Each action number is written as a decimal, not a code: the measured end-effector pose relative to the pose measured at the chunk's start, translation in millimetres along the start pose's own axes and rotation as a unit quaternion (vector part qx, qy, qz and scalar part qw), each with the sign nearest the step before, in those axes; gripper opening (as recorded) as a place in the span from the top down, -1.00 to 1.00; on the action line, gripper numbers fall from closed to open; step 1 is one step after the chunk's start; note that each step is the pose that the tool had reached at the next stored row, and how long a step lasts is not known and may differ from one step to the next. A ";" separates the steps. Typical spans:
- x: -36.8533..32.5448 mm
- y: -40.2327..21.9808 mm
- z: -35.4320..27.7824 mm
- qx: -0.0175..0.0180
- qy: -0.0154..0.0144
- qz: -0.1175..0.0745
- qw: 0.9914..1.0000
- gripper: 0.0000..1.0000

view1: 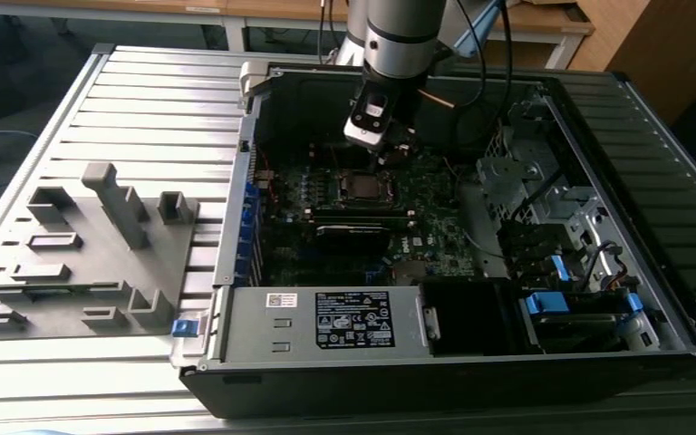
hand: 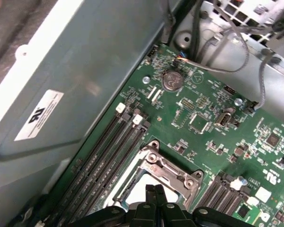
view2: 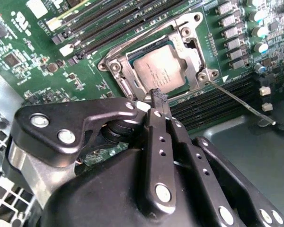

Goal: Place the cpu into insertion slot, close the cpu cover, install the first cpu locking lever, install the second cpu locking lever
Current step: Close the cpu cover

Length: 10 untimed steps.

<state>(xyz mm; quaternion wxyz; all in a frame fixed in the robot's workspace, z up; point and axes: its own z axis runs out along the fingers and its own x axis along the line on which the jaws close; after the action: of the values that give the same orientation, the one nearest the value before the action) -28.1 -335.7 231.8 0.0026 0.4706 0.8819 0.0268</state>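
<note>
Inside the open computer case: the motherboard lies flat, and the arm reaches down into the case from above.
Hand: clenched, with its two black fingers pressed side by side and nothing visible between them. It hangs low over the socket's edge.
Contact: in the second wrist view the fingertips overlap the rim of the socket just beside a corner of the cpu. I cannot tell whether they touch it.
Cpu: seated in the socket with its dull silver top facing up, near the middle of the board in the exterior view.
Cpu cover: the silver frame lies down around the cpu, whose top shows through the square opening.
Locking lever: a thin metal rod runs out from one corner of the socket and slants across the memory slots. It stands away from the frame rather than tucked along it.
Board details: a coin battery sits among small chips, well apart from the socket.
Power supply: a grey box with a white-labelled black panel, at the near end of the case in the exterior view.
Surface: slatted metal that carries the case, with a grey fixture block on the exterior view's left.
</note>
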 end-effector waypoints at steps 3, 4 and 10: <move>0.0 0.0 0.0 0.000 0.000 -0.006 1.000 0.79; 0.0 0.0 0.0 0.000 0.000 -0.006 1.000 0.79; 0.0 0.0 0.0 0.000 0.001 -0.009 1.000 0.79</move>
<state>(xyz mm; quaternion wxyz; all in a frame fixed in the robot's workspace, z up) -28.2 -335.7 231.8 0.0021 0.4626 0.8862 0.0272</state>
